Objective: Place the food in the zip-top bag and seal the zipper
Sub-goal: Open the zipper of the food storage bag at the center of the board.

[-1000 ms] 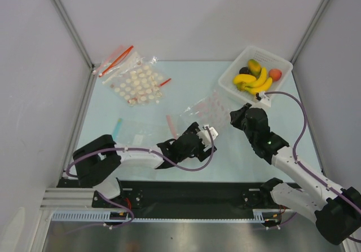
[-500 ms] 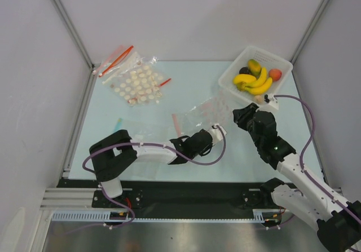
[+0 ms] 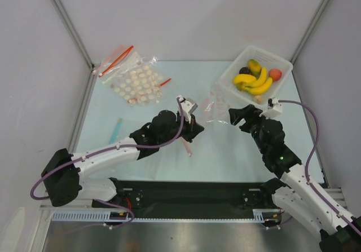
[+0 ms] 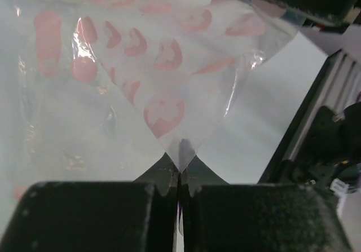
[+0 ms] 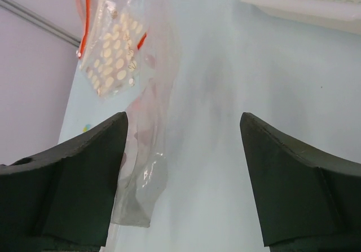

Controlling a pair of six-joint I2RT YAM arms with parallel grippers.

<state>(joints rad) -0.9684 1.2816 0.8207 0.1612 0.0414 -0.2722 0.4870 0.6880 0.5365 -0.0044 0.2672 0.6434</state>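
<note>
The zip-top bag (image 3: 215, 106), clear with pale pink dots, hangs crumpled above the table's middle. My left gripper (image 3: 190, 107) is shut on one corner of the bag (image 4: 163, 83), and its jaws (image 4: 180, 173) are pressed flat on the plastic. A thin pink strip, the zipper (image 3: 186, 147), dangles under the left wrist. My right gripper (image 3: 237, 117) stands open just right of the bag (image 5: 144, 156), with nothing between its jaws (image 5: 183, 122). The food lies in the white basket (image 3: 282, 63): banana bunch (image 3: 254, 83), peach (image 3: 274, 74), mango (image 3: 254, 66), a dark purple piece (image 3: 244, 70) and a beige piece (image 3: 258, 99).
A second clear bag of cream discs (image 3: 135, 84), with red strips, lies at the far left (image 5: 110, 54). A teal strip (image 3: 115, 131) lies near the left edge. The basket's rim (image 5: 282, 1) sits just beyond the right gripper. White walls enclose the table.
The left gripper shut on the bag's corner and carried it up and away from the near edge. The right gripper opened, let go of the bag and drew slightly right.
</note>
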